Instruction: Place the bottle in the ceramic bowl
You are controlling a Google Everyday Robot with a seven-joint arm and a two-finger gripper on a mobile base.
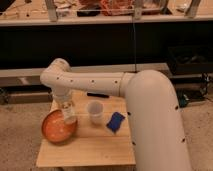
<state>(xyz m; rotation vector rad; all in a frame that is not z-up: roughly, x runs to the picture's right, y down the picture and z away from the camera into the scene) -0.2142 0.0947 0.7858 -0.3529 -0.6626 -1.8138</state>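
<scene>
The ceramic bowl (56, 128), orange-brown with a paler inside, sits at the left of the small wooden table (95, 147). My gripper (67, 107) points down over the bowl's right rim and is shut on the bottle (70, 116), a small pale bottle held upright. The bottle's lower end hangs at the bowl's right edge, just inside the rim. I cannot tell whether it touches the bowl. My white arm reaches in from the right and hides the table's right side.
A translucent white plastic cup (95, 112) stands upright just right of the bottle. A blue object (115, 122) lies right of the cup. A thin dark object (98, 94) lies at the table's back edge. Shelves run behind the table.
</scene>
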